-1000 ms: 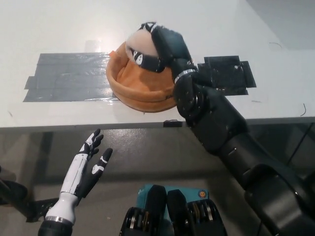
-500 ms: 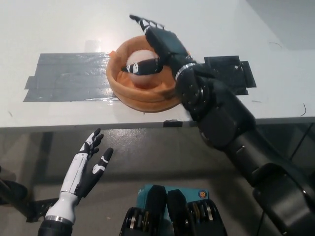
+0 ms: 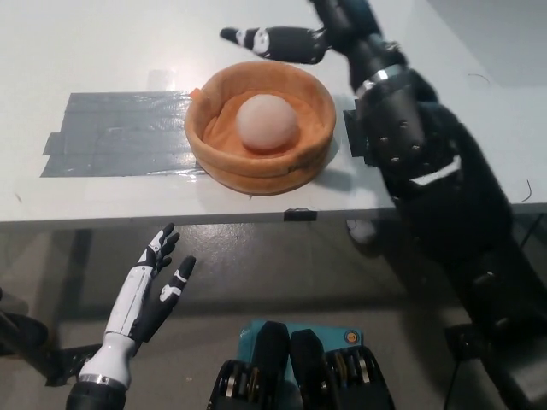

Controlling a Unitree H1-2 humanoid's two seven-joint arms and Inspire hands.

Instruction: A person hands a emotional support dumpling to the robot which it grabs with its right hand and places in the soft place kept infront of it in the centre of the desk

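White desk [image 3: 102,51] w/ orange soft bowl [image 3: 261,166], grey tape [image 3: 111,141].

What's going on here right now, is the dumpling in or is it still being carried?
It's in. The pale dumpling sits in the middle of the orange soft bed on the white desk, with nothing touching it. The black right hand has let go and lifted up past the bed's far rim, fingers spread and holding nothing. The white left hand rests open below the desk edge at lower left. No person is in view.
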